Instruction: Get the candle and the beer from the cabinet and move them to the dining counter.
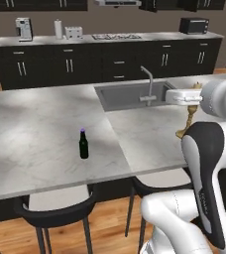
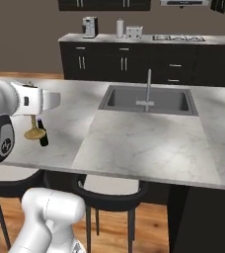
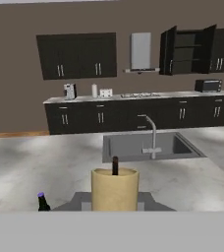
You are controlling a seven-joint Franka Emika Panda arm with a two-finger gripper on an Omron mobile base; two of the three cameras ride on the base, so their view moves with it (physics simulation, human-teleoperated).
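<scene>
Two dark stools (image 1: 60,211) sit close by, tucked under the edge of the big dining counter (image 1: 45,134). The robot's white arm reaches out over this counter.

The gripper (image 1: 189,101) holds the candle (image 1: 187,124) near its top. The fingers are pressed against the candle, one on each side. In the hand view the candle's tan top (image 3: 114,189) with its dark wick sits right between the fingers. In the left base view the candle stands up straight, and its wide gold foot is down by the marble top. I cannot tell if the foot touches the counter or hangs just above it.

The beer (image 1: 84,145) stands upright on the same counter, by itself. It is a dark bottle with a purple cap. In the right base view the beer (image 2: 43,133) shows just beside the candle's foot (image 2: 34,132).

Further back, a steel sink (image 2: 149,100) is set into the counter, with a tap (image 2: 148,89) rising beside it.

Past that, along the wall, is a long counter with dark drawers, a coffee maker (image 3: 70,91), a toaster (image 3: 105,92) and a microwave (image 3: 208,85). Up on the wall, the cabinet (image 3: 187,50) has both its doors swung open.
</scene>
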